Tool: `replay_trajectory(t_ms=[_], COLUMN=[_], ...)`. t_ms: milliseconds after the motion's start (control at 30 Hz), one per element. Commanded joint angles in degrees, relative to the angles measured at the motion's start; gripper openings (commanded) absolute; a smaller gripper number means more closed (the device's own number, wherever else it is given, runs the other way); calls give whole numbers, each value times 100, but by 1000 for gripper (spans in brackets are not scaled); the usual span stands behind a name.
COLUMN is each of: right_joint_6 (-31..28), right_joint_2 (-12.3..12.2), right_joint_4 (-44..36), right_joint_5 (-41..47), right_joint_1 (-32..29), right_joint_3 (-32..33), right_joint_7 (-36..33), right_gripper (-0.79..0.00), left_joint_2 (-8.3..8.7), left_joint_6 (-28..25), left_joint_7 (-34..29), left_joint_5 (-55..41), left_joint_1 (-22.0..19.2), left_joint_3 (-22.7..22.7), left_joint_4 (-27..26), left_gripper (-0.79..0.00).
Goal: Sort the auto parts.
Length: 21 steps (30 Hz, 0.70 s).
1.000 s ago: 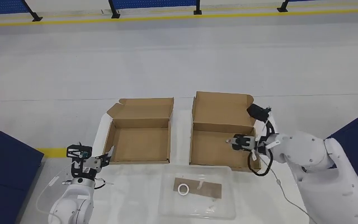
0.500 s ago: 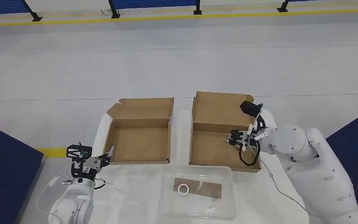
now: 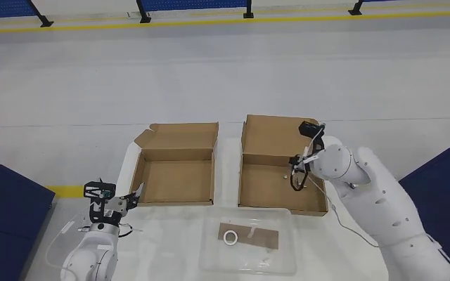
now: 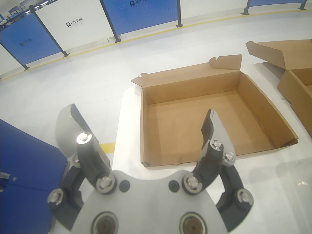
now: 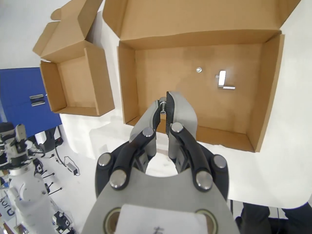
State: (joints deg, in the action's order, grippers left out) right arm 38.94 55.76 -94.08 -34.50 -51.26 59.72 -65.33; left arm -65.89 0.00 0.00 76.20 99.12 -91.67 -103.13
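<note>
Right gripper [image 5: 164,108] hangs above the open right box [image 5: 127,81], fingers clenched on a small metal bolt [image 5: 162,103]. A washer [image 5: 199,69] and an L-shaped bracket [image 5: 221,79] lie close together on that box's floor. Left gripper [image 4: 141,113] sits well away from the right box, past the left box [image 4: 263,108], with its fingers spread and grasping nothing.
</note>
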Motion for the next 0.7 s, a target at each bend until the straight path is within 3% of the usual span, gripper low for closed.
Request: replay_trajectory(t_ms=[0,233,667], right_joint_6=[114,359,296], right_joint_2=[95,490,520], right_joint_4=[467,1705,1810], right_joint_5=[-115,26,45], right_joint_1=[341,1155,1053], right_joint_3=[-443,-1592,-1617], right_joint_7=[111,356,575], right_gripper=[-785,-785,-785], left_joint_2=[0,0,0], left_joint_6=[0,0,0], left_joint_7=[0,0,0], left_joint_5=[0,0,0], left_joint_1=[0,0,0], left_joint_3=[0,0,0], left_joint_4=[0,0,0], left_gripper=[0,0,0])
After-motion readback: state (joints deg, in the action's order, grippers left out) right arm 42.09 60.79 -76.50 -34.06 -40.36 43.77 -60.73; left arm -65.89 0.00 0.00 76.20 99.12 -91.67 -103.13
